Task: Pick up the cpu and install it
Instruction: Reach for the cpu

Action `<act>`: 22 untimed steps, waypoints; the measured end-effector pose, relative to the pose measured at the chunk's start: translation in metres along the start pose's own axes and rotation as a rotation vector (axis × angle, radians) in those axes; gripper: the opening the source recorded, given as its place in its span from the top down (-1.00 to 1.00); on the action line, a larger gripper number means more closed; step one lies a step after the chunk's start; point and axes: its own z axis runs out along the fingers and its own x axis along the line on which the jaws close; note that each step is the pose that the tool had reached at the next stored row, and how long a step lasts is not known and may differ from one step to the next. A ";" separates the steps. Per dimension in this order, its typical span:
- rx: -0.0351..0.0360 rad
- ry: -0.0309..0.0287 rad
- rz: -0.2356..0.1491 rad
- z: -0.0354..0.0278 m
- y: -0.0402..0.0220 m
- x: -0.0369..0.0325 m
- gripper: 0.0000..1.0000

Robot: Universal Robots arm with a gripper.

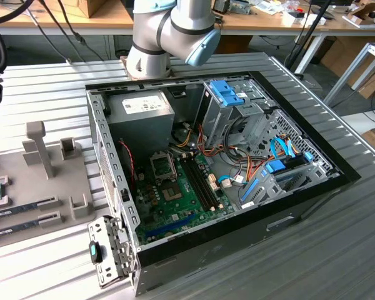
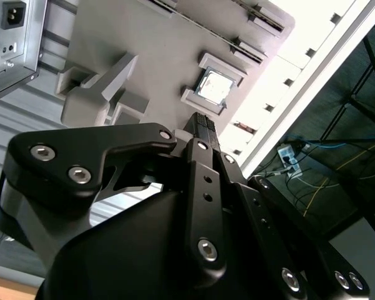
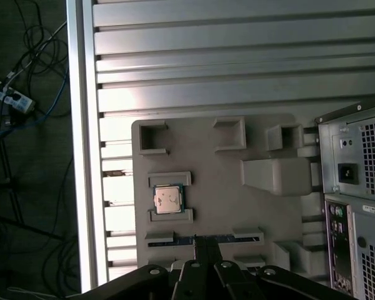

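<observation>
Evidently at the pick-up step: cpu not yet grasped

The gripper (image 3: 206,245) is hovering over the grey fixture tray (image 3: 219,206), its fingers pressed together and carrying nothing. The cpu (image 3: 170,200) is lying flat in its seat between two low brackets, close to the tray edge that runs along the ribbed table's (image 3: 237,56) outer edge. The gripper is pointing down just beside that seat, not over the chip. A grasp, I judge, is calling for parted fingers centred on the chip's free sides, clear of the brackets. In the exterior view the open computer case (image 1: 250,240) is sitting beside the tray, its empty socket (image 1: 162,164) lying exposed on the motherboard (image 1: 165,215). Upright posts (image 1: 40,147) and memory sticks (image 1: 25,206) are sharing the tray.
</observation>
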 end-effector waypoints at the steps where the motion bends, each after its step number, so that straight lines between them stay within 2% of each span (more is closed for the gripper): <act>1: 0.0000 0.0000 0.000 0.0003 0.0000 0.0000 0.78; 22: 0.0000 0.0000 0.000 0.0095 -0.0004 0.0002 0.78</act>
